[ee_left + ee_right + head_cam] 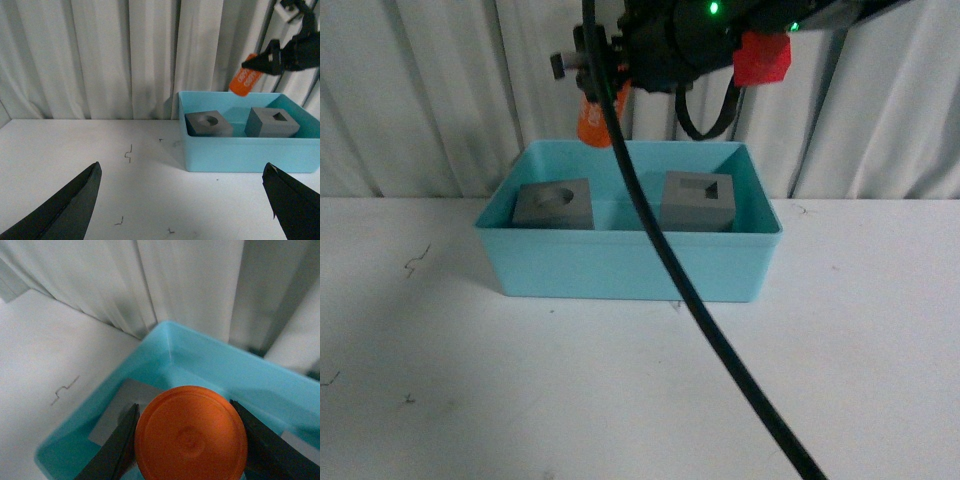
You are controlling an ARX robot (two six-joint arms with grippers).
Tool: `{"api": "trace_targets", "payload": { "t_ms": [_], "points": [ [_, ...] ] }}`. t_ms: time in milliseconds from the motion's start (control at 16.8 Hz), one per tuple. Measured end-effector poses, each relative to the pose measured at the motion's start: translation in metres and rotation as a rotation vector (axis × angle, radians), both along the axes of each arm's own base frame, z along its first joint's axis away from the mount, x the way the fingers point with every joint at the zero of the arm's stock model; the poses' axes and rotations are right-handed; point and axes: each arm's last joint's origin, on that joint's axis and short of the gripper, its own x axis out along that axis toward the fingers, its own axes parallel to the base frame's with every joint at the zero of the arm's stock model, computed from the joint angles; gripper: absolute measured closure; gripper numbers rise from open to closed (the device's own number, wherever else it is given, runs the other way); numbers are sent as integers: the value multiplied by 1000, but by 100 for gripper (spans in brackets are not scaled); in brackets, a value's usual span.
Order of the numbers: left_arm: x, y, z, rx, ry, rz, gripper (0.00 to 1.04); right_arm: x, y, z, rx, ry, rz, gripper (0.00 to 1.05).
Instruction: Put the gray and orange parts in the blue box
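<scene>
The blue box (630,265) stands on the white table against the curtain. Inside it sit the gray cube with a round recess (555,203) on the left and the gray cube with a rectangular recess (698,200) on the right. My right gripper (595,105) is shut on the orange cylinder (590,125) and holds it above the box's back left part. In the right wrist view the cylinder's round end (191,437) fills the jaws, with a cube's top (117,407) below. My left gripper (182,200) is open and empty, high over the table to the left of the box (240,155).
A black cable (720,350) hangs from the right arm across the front of the box. A red faceted knob (763,58) sits on the arm. White curtains (410,100) close off the back. Small dark marks (129,152) lie on the table.
</scene>
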Motion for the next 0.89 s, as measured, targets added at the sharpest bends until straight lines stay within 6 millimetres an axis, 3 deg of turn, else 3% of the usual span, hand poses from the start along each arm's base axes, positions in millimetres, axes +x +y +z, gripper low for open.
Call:
{"api": "trace_targets", "payload": {
  "t_ms": [119,417,715,893],
  "points": [
    [0,0,0,0,0,0,7,0,1,-27,-27,67,-26,57],
    [0,0,0,0,0,0,7,1,-1,-31,-38,71,-67,57],
    [0,0,0,0,0,0,7,5,-3,-71,-77,169,-114,57],
    [0,0,0,0,0,0,7,10,-4,-82,-88,203,-132,57]
  ]
}}
